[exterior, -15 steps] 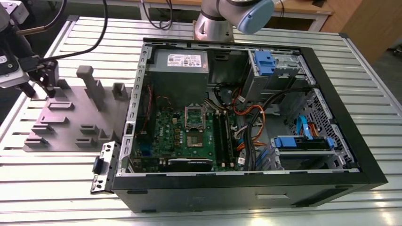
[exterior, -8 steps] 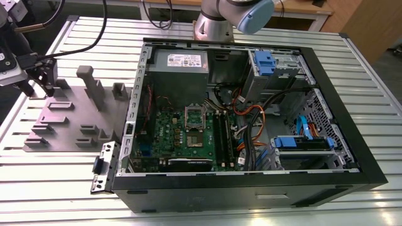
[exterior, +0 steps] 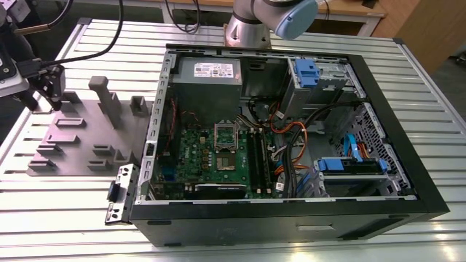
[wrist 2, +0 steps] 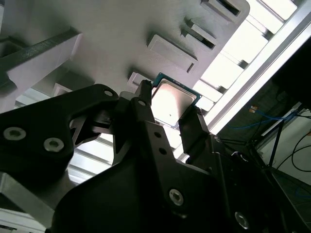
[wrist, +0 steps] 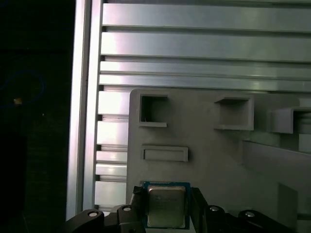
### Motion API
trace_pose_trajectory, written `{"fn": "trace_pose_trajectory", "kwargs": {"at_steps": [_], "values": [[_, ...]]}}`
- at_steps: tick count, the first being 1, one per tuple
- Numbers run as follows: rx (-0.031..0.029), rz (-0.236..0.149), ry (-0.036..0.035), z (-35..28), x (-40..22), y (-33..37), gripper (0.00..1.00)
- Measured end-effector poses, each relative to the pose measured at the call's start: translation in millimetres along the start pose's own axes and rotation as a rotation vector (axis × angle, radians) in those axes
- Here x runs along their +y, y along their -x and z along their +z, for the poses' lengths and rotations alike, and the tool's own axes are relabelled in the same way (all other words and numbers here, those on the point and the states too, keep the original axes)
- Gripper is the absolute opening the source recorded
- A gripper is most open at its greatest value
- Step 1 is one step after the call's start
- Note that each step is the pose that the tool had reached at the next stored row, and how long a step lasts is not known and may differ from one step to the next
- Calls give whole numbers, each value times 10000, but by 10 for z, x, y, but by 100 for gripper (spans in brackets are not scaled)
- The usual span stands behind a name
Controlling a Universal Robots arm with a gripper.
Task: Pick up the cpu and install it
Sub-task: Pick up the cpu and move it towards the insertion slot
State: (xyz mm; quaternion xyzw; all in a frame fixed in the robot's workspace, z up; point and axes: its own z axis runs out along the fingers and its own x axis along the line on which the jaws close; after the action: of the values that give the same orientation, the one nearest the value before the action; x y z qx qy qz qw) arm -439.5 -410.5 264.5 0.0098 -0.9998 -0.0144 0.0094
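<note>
The pick-up looks done and the install has not started. The black two-fingered gripper point(exterior: 42, 102) hangs over the far corner of the grey moulded plastic parts tray point(exterior: 80, 139), at the exterior view's left. It is well apart from the open black desktop computer case point(exterior: 255, 226) on the exterior view's right.

In both wrist views the fingers press against two opposite edges of the cpu point(wrist: 166, 206), a small thin square chip with a silver-grey metal top and a blue-green rim. I judge it pinched and just clear of the tray. It has yet to be carried across to the case and seated.

The exterior view gives the wider layout. The green motherboard point(exterior: 200, 153) lies in the case with its upright rectangular silver socket frame point(exterior: 226, 136) raised, all resting on the ribbed aluminium table point(exterior: 73, 218).

In the second wrist view the chip point(wrist 2: 172, 102) shows from below the gripper point(wrist 2: 170, 110), with the tray's raised pockets behind it. The first wrist view sets it squarely between the fingertips point(wrist: 137, 192), near the tray's edge.
</note>
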Motion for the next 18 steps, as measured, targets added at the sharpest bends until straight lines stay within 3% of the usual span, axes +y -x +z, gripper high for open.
{"fn": "trace_pose_trajectory", "kwargs": {"at_steps": [18], "values": [[1, 21, -66, -69, 2, -1, 47]]}}
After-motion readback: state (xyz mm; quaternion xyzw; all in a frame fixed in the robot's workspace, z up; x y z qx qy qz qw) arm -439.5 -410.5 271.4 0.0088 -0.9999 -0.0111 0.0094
